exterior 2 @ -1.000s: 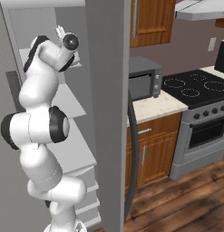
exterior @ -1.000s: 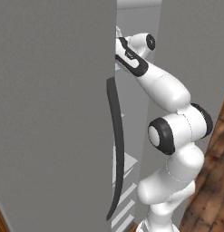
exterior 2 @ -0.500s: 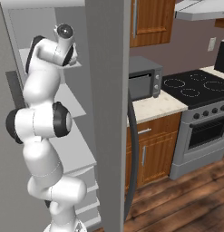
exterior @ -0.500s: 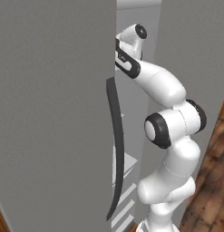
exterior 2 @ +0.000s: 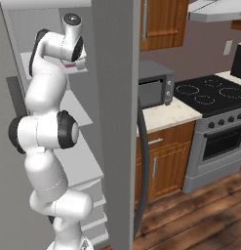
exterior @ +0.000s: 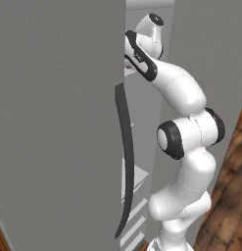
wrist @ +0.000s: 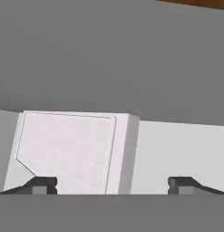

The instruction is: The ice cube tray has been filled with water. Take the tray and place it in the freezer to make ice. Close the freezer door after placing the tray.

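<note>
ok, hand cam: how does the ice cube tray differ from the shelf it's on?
Colour: the ice cube tray is pale lavender-white, the shelf plain grey. Edges: the tray has a thin outlined rim; the shelf is featureless. Extent: the tray covers part of the shelf, which runs on beside it. Both lie flat.

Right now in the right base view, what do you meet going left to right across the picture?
Robot arm reaching into the freezer → open freezer door seen edge-on → toaster oven on the counter → stove.
</note>
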Tool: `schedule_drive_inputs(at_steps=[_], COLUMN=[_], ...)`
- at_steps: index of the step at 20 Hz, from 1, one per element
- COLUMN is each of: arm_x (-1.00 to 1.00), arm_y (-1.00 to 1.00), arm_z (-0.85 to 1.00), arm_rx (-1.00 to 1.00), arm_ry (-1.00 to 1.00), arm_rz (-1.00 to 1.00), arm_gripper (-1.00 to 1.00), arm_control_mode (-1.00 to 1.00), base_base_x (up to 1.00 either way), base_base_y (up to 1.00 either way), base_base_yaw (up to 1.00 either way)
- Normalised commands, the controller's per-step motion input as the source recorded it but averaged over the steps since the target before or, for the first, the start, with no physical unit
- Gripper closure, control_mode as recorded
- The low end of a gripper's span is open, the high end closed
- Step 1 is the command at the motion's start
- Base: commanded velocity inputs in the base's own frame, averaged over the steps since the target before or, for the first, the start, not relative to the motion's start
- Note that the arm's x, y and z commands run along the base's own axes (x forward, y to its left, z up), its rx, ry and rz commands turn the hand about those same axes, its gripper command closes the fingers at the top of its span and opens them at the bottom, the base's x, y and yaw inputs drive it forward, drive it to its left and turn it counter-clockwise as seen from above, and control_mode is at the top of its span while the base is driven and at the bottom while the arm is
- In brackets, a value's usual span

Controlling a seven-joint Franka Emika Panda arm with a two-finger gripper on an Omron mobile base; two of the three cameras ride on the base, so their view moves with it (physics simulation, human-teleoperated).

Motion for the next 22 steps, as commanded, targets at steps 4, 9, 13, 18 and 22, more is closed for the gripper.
schedule_drive_inputs(at_steps=[4, 9, 13, 18, 22], arm_x=[-0.61, -0.73, -0.64, -0.53, -0.68], arm_y=[-0.44, -0.13, 0.0, -0.03, -0.34], arm_z=[-0.14, -0.46, -0.66, -0.33, -0.06], arm_rx=[-0.04, -0.06, -0.07, -0.04, 0.0], arm_ry=[0.13, 0.09, 0.01, 0.0, 0.0], arm_rz=[-0.01, 0.0, 0.0, 0.0, 0.0], arm_gripper=[-1.0, -1.0, -1.0, -1.0, -1.0], arm_control_mode=[-1.0, -1.0, -1.0, -1.0, -1.0], base_base_x=[0.0, 0.0, 0.0, 0.0, 0.0], base_base_y=[0.0, 0.0, 0.0, 0.0, 0.0], base_base_yaw=[0.0, 0.0, 0.0, 0.0, 0.0])
